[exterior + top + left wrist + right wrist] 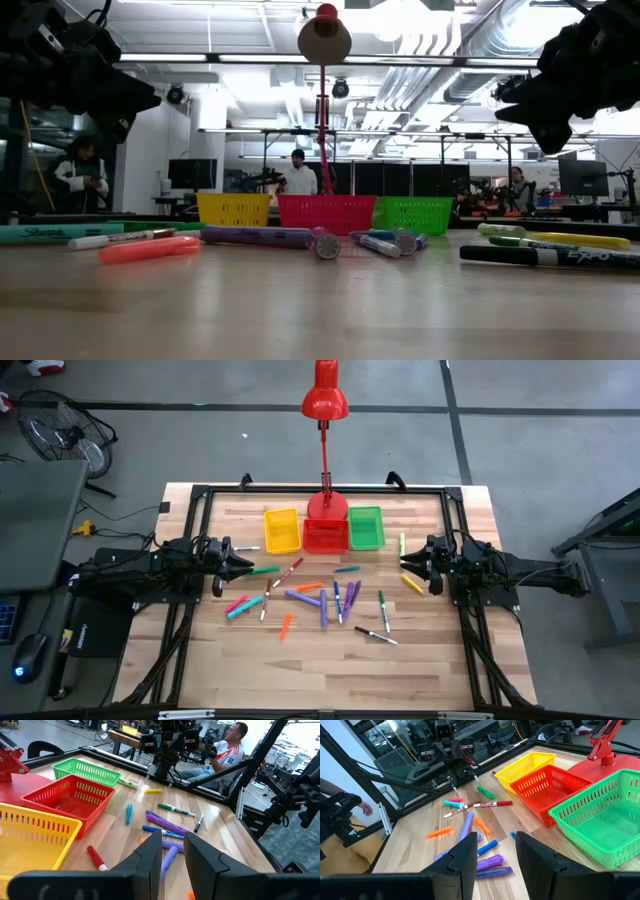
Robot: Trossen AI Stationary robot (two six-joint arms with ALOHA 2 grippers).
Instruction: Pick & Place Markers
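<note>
Markers lie scattered on the wooden table, all on the near side of the red bin, none inside it. Flanking that bin are a yellow bin and a green bin. Left gripper hovers beside the yellow bin, fingers narrowly parted, empty. Right gripper hangs by the green bin, parted a little wider, empty.

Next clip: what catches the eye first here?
A tall red desk lamp rises behind a row of three mesh bins at the table's far edge: yellow, red and green. In front of them, slim capped markers in many colours lie scattered across the pale wooden tabletop. Both dark arms wait at the sides with empty pincers.
</note>
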